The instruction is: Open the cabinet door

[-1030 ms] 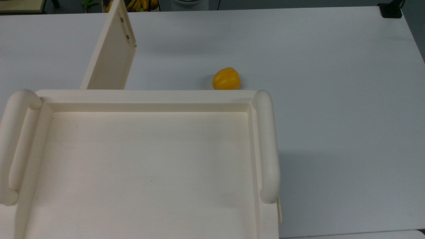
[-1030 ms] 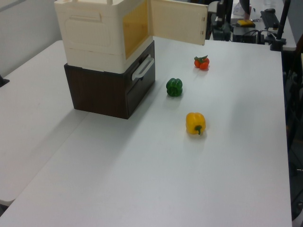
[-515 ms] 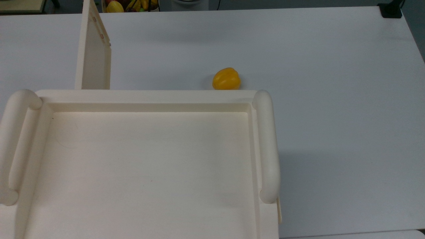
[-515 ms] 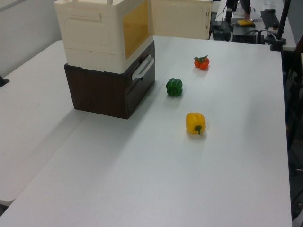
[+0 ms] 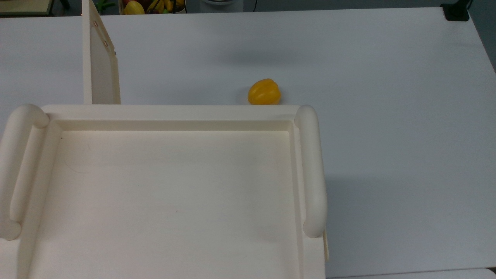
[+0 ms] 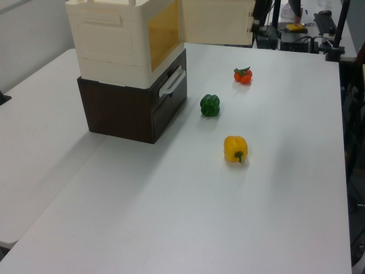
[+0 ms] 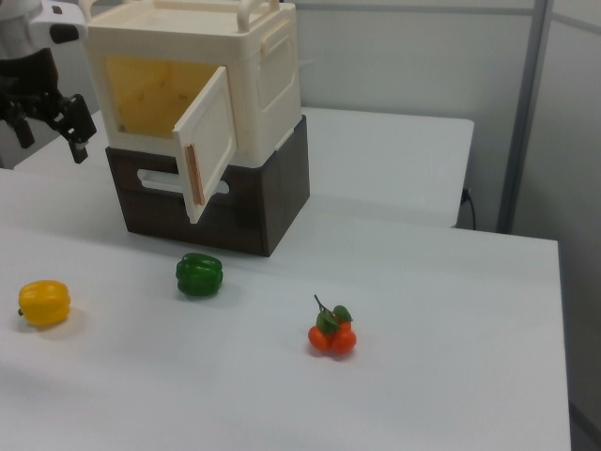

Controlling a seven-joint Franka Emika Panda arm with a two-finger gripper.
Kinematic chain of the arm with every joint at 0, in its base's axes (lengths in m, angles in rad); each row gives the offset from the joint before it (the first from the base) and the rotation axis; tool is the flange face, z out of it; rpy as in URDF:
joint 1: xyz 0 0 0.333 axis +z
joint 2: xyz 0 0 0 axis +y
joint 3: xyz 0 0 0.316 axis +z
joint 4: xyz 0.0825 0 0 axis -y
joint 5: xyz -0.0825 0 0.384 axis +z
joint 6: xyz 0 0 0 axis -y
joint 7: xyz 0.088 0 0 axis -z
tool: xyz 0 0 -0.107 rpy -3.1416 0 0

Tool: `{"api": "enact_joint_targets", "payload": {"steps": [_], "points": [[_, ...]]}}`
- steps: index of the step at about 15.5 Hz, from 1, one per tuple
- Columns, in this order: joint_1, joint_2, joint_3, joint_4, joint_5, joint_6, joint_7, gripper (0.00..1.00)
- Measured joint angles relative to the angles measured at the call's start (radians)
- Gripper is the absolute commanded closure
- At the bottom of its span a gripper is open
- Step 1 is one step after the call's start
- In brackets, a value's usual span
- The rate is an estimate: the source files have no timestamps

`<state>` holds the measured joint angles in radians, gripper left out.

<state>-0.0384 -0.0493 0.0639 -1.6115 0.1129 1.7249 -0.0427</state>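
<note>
The cream cabinet (image 6: 114,40) sits on a dark brown drawer unit, and its recessed top (image 5: 174,112) has two tubular rails. The cabinet door (image 5: 100,66) stands swung out, roughly square to the cabinet front in the top view. The left view has the door (image 6: 217,23) facing the camera beside the yellowish interior. In the right view the door (image 7: 208,141) hangs out from the cabinet (image 7: 272,66), brown marks along its free edge. My gripper (image 7: 47,132) hovers open at the right view's far left, apart from the door, with nothing between its black fingers.
A yellow bell pepper (image 5: 264,92) (image 6: 235,148) (image 7: 44,303), a green pepper (image 6: 210,105) (image 7: 199,274) and a red-orange tomato cluster (image 6: 243,75) (image 7: 331,336) lie on the white table before the cabinet. The brown drawer unit (image 6: 131,108) has a pale handle.
The door has swung wider, its free edge moving toward the top view's left; the peppers have not moved.
</note>
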Motion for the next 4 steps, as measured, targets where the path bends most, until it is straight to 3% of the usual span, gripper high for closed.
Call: {"api": "enact_joint_targets", "payload": {"steps": [4], "points": [[0.006, 0.044, 0.0, -0.011, 0.0, 0.045, 0.0, 0.0]]}}
